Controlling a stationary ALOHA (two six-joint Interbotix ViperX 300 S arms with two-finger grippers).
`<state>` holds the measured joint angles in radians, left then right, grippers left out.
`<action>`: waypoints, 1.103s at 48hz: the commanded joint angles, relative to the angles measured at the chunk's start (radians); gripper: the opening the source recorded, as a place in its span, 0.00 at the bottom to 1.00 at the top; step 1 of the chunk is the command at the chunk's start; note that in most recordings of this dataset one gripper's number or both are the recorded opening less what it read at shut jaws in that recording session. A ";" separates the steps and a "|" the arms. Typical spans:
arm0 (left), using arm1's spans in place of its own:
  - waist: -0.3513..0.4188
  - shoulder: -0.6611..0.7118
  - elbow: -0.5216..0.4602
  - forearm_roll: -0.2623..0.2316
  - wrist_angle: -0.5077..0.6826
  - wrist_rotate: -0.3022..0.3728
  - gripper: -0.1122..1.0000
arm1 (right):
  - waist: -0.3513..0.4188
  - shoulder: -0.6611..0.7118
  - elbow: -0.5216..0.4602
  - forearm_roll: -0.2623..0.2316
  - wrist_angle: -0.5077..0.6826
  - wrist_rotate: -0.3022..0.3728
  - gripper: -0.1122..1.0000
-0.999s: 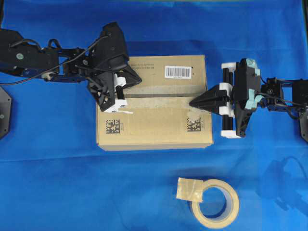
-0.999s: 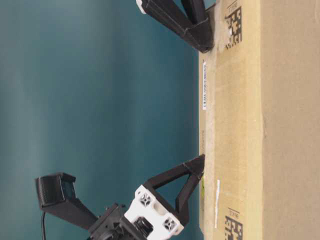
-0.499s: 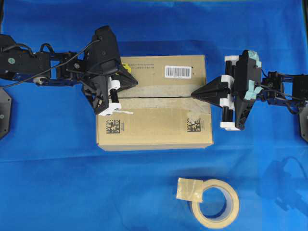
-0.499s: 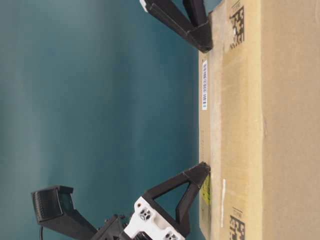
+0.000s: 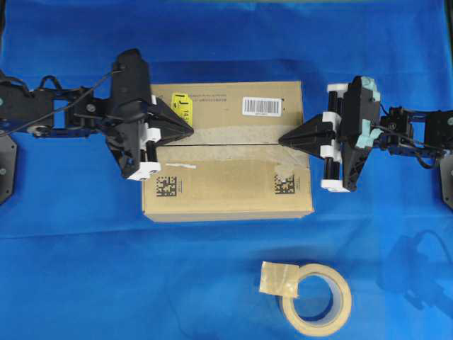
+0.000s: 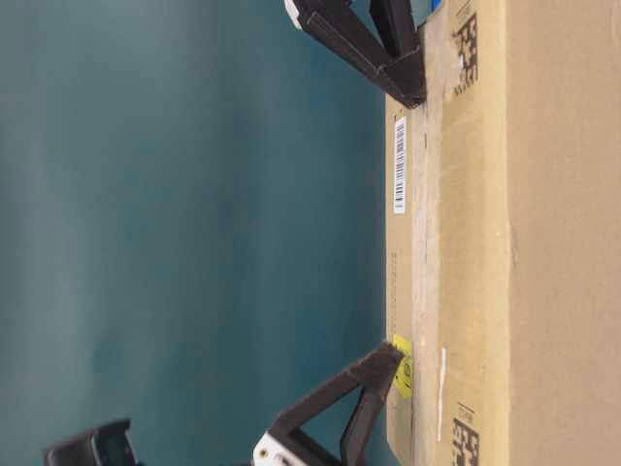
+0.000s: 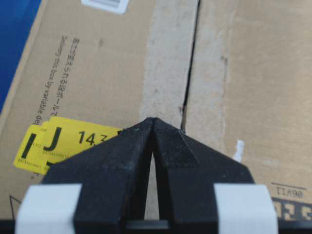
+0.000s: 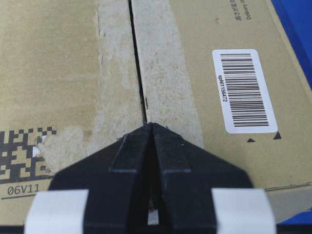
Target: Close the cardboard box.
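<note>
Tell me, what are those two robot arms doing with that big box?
They are closing the cardboard box. Its top flaps already lie flat and meet along a seam down the middle. The left gripper sits at one end of that seam with its jaws shut, next to a yellow sticker. The right gripper sits at the other end, jaws shut too. Neither one is holding anything. A tape roll lies on the blue cloth nearby, untouched.
</note>
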<state>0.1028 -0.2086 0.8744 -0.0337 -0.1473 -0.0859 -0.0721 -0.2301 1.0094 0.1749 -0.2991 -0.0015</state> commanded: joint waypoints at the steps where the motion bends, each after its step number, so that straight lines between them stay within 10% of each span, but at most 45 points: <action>1: -0.009 -0.041 0.018 0.000 -0.066 0.003 0.10 | -0.006 -0.003 -0.009 0.003 -0.005 0.000 0.10; 26: -0.052 -0.038 0.272 -0.002 -0.541 0.012 0.10 | -0.006 -0.003 -0.009 0.002 -0.008 0.000 0.10; 53: -0.055 0.067 0.281 -0.002 -0.597 0.012 0.10 | -0.006 -0.005 -0.009 0.003 -0.011 0.003 0.10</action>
<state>0.0491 -0.1427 1.1612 -0.0337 -0.7378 -0.0736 -0.0752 -0.2286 1.0094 0.1749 -0.3037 0.0000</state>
